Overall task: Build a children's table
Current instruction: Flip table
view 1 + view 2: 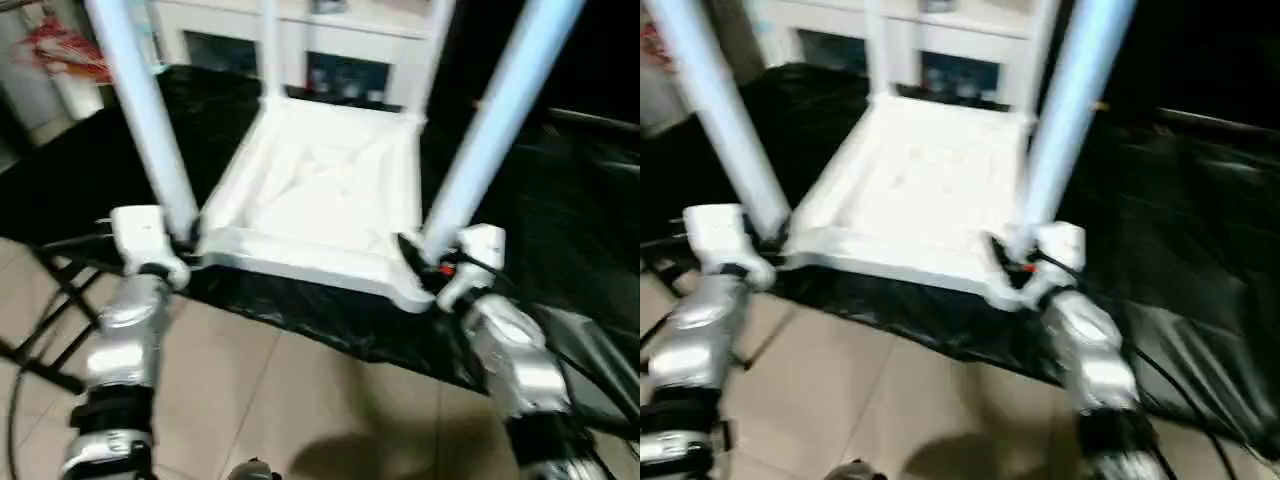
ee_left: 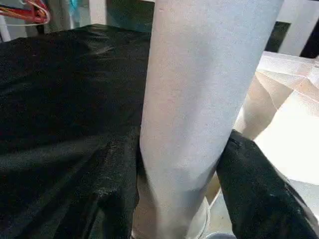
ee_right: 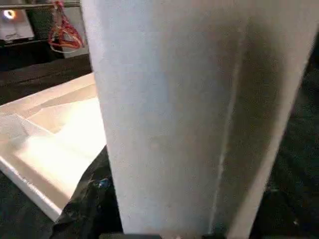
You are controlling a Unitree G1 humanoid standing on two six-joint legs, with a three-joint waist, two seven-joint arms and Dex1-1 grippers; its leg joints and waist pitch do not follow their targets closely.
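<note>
The white children's table lies upside down on a black cloth, its ribbed underside facing up. Legs stand up from its corner sockets. My left gripper is shut on the near-left leg close to its socket. In the left wrist view that leg sits between black fingers. My right gripper is shut on the near-right leg just above its socket. That leg looms close in the right wrist view. Two far legs rise at the back corners.
A white glass-doored cabinet stands right behind the table. The black cloth spreads to both sides and hangs over the near edge. Tiled floor lies below me. A black folding frame stands at the left, and a red hanger hangs beyond it.
</note>
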